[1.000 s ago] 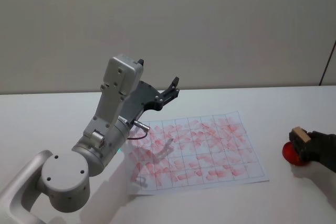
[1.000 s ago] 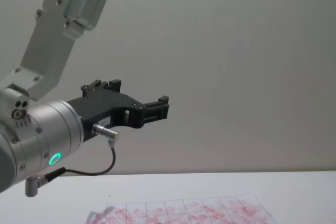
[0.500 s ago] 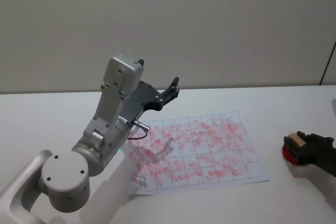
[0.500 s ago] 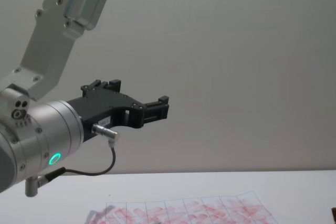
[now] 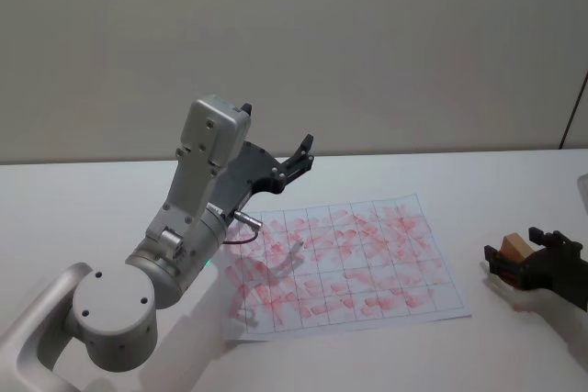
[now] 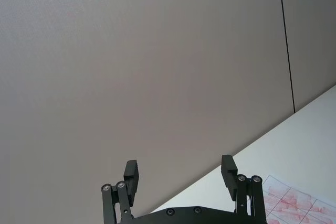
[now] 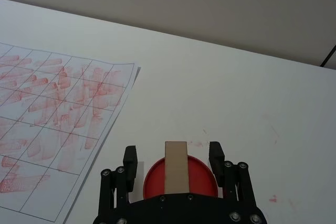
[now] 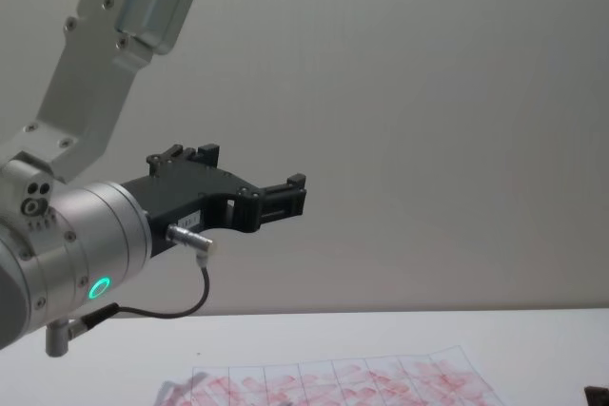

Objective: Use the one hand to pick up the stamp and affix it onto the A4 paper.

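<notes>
The stamp [image 5: 514,247], a small beige-topped block, stands on the table to the right of the A4 paper [image 5: 349,259]. In the right wrist view the stamp [image 7: 176,166] rises from a round red ink pad [image 7: 155,179]. My right gripper [image 5: 519,252] is open around it, one finger on each side with a gap to the block [image 7: 173,158]. The gridded sheet [image 7: 47,114] is covered in red-pink marks. My left gripper [image 5: 301,155] hangs open high above the paper's far left corner, holding nothing [image 6: 180,174].
The white table [image 5: 92,208] runs back to a plain wall. The raised left arm [image 5: 197,218] looms over the paper's left edge, and its silver wrist with a green ring light [image 8: 86,263] fills the chest view's left. A dark seam runs down the wall at far right.
My right gripper has opened until its fingers flank the stamp, now covering the red pad in the head view. The left arm has not moved.
</notes>
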`<state>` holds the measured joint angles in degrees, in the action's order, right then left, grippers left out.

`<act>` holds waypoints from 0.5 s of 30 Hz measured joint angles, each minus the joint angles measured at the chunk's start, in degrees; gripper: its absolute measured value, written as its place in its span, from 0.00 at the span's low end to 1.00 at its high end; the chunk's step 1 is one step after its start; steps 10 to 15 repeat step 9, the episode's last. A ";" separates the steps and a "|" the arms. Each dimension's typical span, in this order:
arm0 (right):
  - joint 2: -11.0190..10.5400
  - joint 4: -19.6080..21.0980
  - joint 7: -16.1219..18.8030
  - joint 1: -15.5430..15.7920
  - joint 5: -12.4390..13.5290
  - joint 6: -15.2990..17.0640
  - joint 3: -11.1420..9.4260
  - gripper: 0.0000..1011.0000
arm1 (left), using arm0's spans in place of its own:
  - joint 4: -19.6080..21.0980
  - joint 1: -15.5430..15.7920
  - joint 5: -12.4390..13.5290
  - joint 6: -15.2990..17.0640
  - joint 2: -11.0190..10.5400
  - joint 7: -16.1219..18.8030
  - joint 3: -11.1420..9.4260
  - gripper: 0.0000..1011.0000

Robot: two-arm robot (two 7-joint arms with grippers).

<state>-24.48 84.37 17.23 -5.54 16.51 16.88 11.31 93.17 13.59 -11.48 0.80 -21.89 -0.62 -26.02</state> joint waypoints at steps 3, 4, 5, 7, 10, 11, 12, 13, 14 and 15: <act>0.01 -0.02 0.02 -0.01 -0.02 0.01 0.02 0.90 | 0.00 0.00 0.00 0.00 0.00 0.00 0.00 0.99; 0.02 -0.04 0.03 -0.02 -0.03 0.02 0.03 0.91 | 0.00 0.00 0.00 0.00 0.00 0.00 0.00 0.99; 0.03 -0.04 0.03 -0.02 -0.03 0.02 0.03 0.94 | 0.00 0.00 0.00 0.00 0.00 0.00 0.00 0.99; 0.04 -0.06 0.04 -0.04 -0.05 0.04 0.05 0.99 | 0.00 0.00 0.00 0.00 0.00 0.00 0.00 0.99; 0.04 -0.07 0.05 -0.04 -0.05 0.05 0.06 0.99 | 0.00 0.00 0.00 0.00 0.00 0.00 0.00 0.99; 0.04 -0.07 0.05 -0.04 -0.05 0.05 0.06 0.99 | 0.00 0.00 0.00 0.00 0.00 0.00 0.00 0.99; 0.04 -0.07 0.05 -0.04 -0.05 0.05 0.06 0.99 | 0.00 0.00 0.00 0.00 0.00 0.00 0.00 0.99; 0.04 -0.07 0.05 -0.04 -0.05 0.05 0.06 0.99 | 0.00 0.00 0.00 0.00 0.00 0.00 0.00 0.99; 0.04 -0.07 0.05 -0.04 -0.05 0.05 0.06 0.99 | 0.00 0.00 0.00 0.00 0.00 0.00 0.00 0.99; 0.04 -0.07 0.05 -0.04 -0.05 0.05 0.06 0.99 | 0.00 0.00 0.00 0.00 0.00 0.00 0.00 0.99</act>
